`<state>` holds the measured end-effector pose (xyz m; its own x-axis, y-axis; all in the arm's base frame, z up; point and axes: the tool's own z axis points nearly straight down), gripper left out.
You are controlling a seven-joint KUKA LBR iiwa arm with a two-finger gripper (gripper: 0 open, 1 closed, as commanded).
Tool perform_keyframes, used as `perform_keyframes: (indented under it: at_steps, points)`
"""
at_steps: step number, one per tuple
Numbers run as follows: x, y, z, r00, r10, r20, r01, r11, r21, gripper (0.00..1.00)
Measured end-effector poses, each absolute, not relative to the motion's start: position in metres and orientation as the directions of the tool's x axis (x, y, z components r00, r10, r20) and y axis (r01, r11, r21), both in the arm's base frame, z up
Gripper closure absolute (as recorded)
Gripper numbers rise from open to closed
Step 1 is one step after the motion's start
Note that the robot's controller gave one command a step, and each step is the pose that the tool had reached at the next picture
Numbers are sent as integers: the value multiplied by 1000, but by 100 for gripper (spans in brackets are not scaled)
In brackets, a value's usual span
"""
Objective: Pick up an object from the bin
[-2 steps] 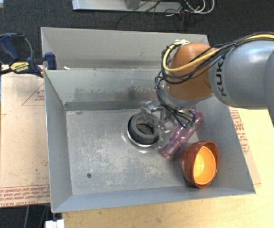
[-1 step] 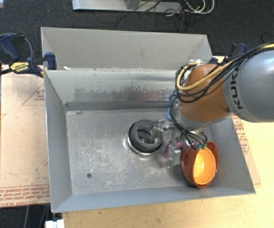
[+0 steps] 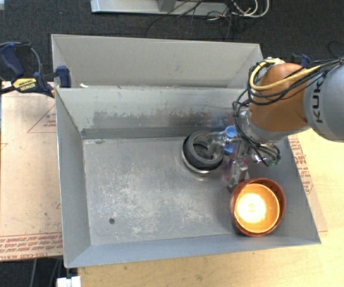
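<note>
I see gripper (image 3: pixel 237 167) low in grey bin (image 3: pixel 130 190), by its right wall. Can't tell if it's spread or closed, as that part is blurred. Dark ring-shaped obj (image 3: pixel 200 152) lies flat just beside gripper, view-left. Shiny copper-colour bowl (image 3: pixel 257 207) sits upright just beside gripper, toward front rim.

One camera looks down on me from above, tipped a little to one side, so the far wall of the grey bin (image 3: pixel 136 190), at twelve o'clock, shows its inner face. It sits far enough back to take in the whole bin and the dark floor (image 3: pixel 46 11) around it. My arm (image 3: pixel 333 100) enters from three o'clock.
</note>
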<state>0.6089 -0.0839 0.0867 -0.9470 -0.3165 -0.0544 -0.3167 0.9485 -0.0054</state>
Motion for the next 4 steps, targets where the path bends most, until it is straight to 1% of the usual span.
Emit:
perform_keyframes:
  at_steps: [1,2,3,4]
  points:
    - [581,-62,71,-955,-295,-30,-295,955,7,0]
    - [601,-96,87,-950,-306,-65,-306,952,-7,0]
    - [595,-70,109,-942,-330,-51,-331,944,6,0]
    - [611,-121,82,-953,-296,-70,-297,955,1,0]
